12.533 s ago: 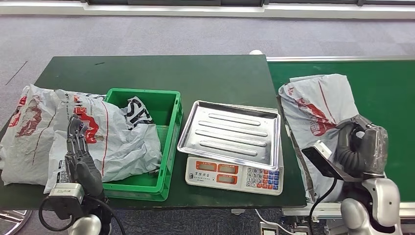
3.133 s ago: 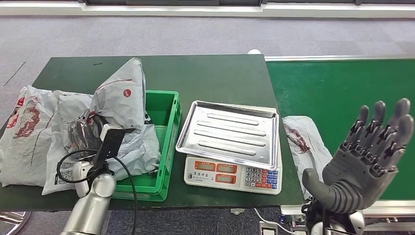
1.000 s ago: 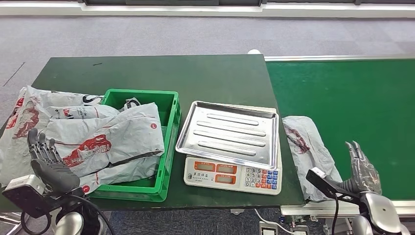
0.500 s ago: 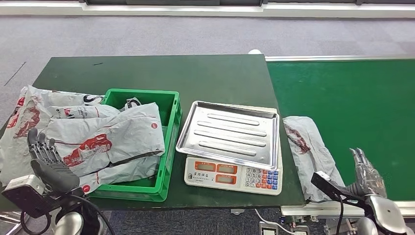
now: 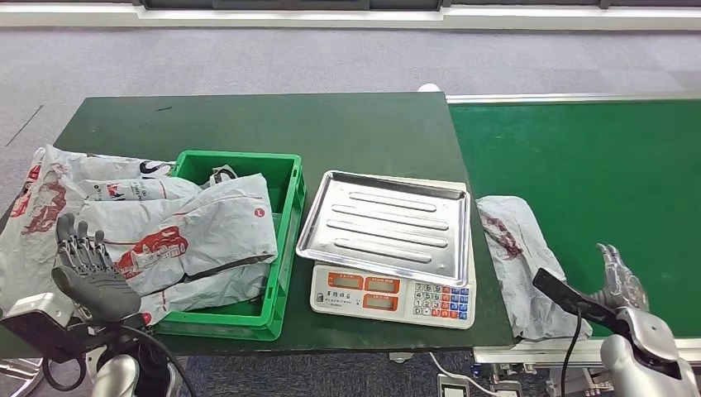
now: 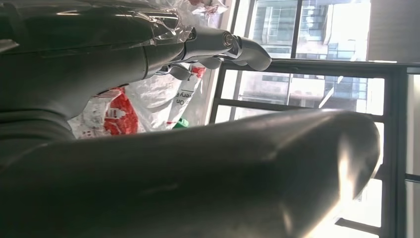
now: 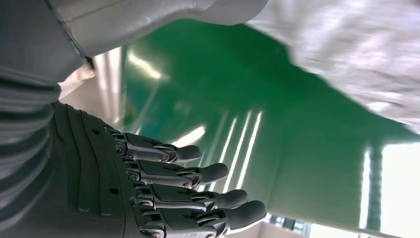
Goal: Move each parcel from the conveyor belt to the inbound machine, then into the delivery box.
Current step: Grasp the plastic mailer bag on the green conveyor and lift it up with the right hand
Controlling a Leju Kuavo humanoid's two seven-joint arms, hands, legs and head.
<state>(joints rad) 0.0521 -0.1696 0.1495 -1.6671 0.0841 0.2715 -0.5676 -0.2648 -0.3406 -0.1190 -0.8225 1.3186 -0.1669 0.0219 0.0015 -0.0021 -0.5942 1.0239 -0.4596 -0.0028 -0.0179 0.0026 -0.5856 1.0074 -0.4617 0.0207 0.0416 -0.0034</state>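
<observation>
The left hand [image 5: 87, 269] hovers low at the near edge of the table, fingers spread upward and holding nothing. Just beyond and beside its fingertips lie the delivered parcels [image 5: 178, 236], grey bags with red print, heaped partly in the green delivery box [image 5: 285, 240] and partly spilling over the box's outer side onto the table [image 5: 331, 124]. Farther toward the right hand stands the inbound machine [image 5: 388, 244], a scale with a bare steel tray and a keypad on its near face. The remaining parcel [image 5: 517, 248], a crumpled grey bag, lies on the edge of the green conveyor belt [image 5: 603, 165], touching the table's side. The right hand [image 5: 622, 277] hovers low just beside it, on the side away from the scale, released, with fingers extended and apart; the right wrist view shows its fingers [image 7: 198, 173] over bare belt, with the bag off to the thumb side.

The step in hand appears to be picking up this parcel. To do it well, the right hand should travel toward the scale until it is above the bag's bulk, then close on a thick fold rather than a loose edge, since thin film is likely to slip. The lift should clear the tray rim before the bag is set down.
</observation>
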